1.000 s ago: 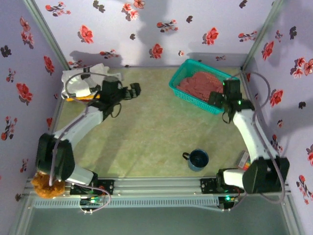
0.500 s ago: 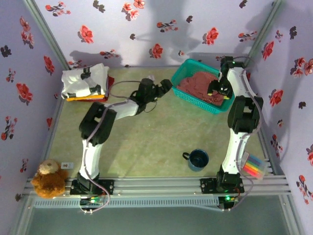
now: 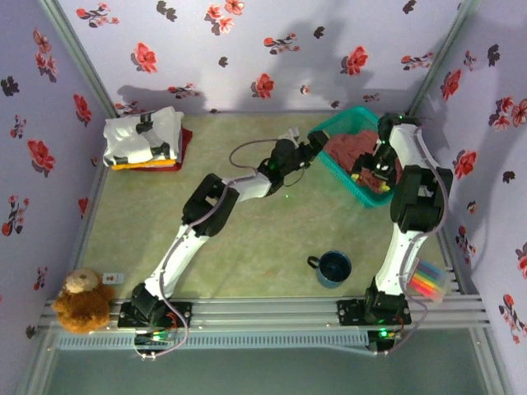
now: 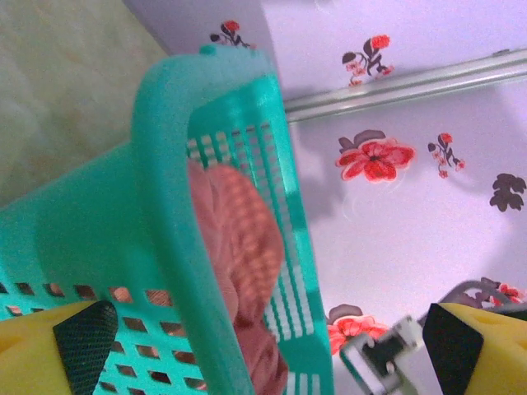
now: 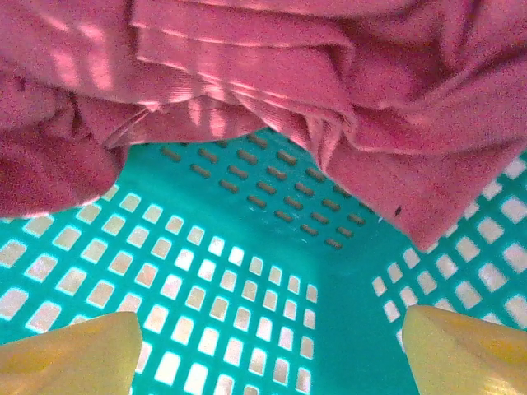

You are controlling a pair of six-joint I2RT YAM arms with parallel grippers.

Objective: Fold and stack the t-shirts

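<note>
pink shirt [image 5: 329,82] lying bunched in basket [image 4: 165,164], far right of table. your left gripper [image 4: 268,341] is gaping wide astride basket rim; right gripper [image 5: 268,346] is hovering spread inside, near shirt. risk: you're closing on mesh, tipping basket.

Robot lab test cell, dressed up as a homely corner.

Closed in on three sides by lavender panels [image 3: 247,58] printed with red and black flowers, joined by bare aluminium posts [image 3: 80,58]; floored with a pale green tabletop [image 3: 247,239]; fronted along the near edge by a slotted metal rail [image 3: 263,317], with a left arm [image 3: 206,218] and a right arm [image 3: 408,239] bolted to it. Dotted with staged props: teddy bear [image 3: 78,300] at the near left, blue mug [image 3: 333,267] and tray of coloured markers [image 3: 428,284] toward the near right, teal mesh basket [image 3: 347,181] at the far right, folded t-shirts [image 3: 144,140] stacked at the far left.
</note>
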